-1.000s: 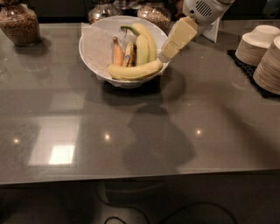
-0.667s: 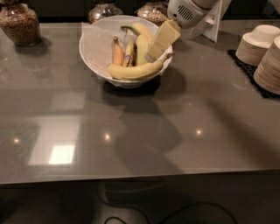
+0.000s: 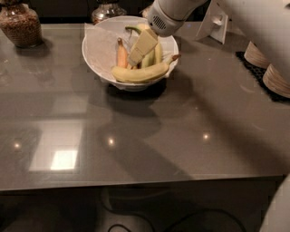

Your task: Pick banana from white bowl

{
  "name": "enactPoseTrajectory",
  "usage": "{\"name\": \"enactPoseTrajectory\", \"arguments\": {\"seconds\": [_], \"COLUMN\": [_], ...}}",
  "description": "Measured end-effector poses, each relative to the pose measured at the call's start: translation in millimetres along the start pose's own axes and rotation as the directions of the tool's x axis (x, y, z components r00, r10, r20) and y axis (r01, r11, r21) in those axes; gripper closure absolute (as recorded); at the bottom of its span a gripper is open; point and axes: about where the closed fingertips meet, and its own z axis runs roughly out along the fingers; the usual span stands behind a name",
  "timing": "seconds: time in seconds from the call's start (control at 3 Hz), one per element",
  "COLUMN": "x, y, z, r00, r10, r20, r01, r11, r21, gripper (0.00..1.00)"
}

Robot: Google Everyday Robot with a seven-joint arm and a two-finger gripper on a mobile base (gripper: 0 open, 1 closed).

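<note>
The white bowl (image 3: 97, 54) with a crinkled white paper liner stands at the back middle of the grey table. Several bananas lie in it: a yellow banana (image 3: 140, 72) across the front, a more orange one (image 3: 122, 54) upright behind it, and greener ones at the right. My gripper (image 3: 135, 56) reaches down into the bowl from the upper right, its cream fingers (image 3: 142, 45) pointing down-left among the bananas, just above the front banana. The arm hides part of the bowl's back rim.
A glass jar of brown grains (image 3: 20, 25) stands at the back left and another jar (image 3: 106, 10) behind the bowl. Stacked beige paper bowls (image 3: 272, 72) sit on a black mat at the right edge. A white card stand (image 3: 217, 20) is at the back right.
The gripper has moved left from beside the bowl's right rim to over the bowl, down among the bananas. The view is unchanged.
</note>
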Motion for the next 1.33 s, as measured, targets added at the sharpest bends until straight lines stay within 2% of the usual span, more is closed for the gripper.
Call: {"name": "enactPoseTrajectory", "arguments": {"seconds": [0.33,1.0,1.33], "x": [-5,5,14], "y": [-11,-28,-31], "z": [20,56,64], "r00": [0.995,0.961,0.943], "r10": [0.096,0.272,0.324], "r20": [-0.008,-0.053,-0.080], "r01": [-0.095,-0.264,-0.312], "r11": [0.9936,0.9570,0.9410], "r21": [0.061,0.119,0.132], "gripper": [0.00,0.00,0.10]}}
